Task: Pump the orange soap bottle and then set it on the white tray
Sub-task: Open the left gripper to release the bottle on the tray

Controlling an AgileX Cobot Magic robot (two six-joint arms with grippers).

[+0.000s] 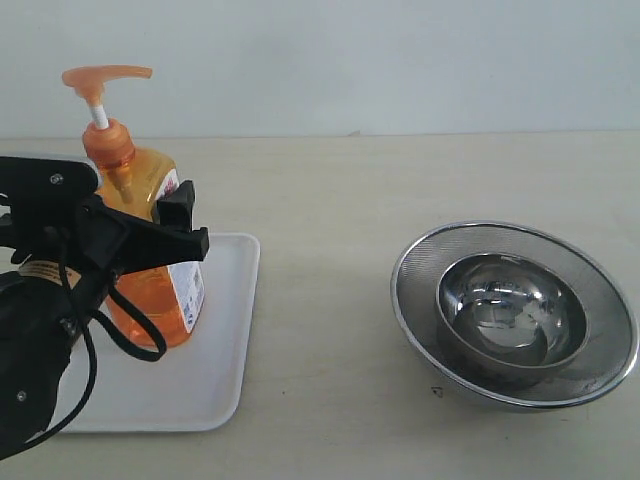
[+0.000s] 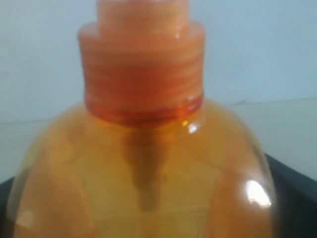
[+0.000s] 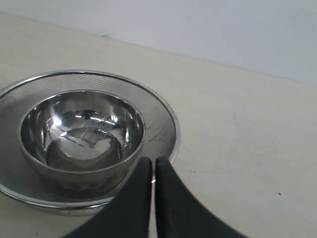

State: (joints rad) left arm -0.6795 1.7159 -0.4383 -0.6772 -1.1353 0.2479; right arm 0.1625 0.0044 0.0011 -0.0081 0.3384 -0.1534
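exterior cam sits off the near side of the table (image 1: 330, 190), a bit above it, looking across at the pale wall (image 1: 400, 60). it's far enough back to get the orange soap bottle (image 1: 150, 290) on the left and the steel bowls (image 1: 512, 315) on the right in one shot. left wrist cam is jammed right up against the orange soap bottle (image 2: 148, 173), roughly level, facing its shoulder and collar with the wall behind. right wrist cam slants down past the right gripper (image 3: 153, 166) onto the steel bowls (image 3: 81, 134), fairly near. so exterior shares the bottle with left wrist and the bowls with right wrist. the two wrist views share only table and wall.
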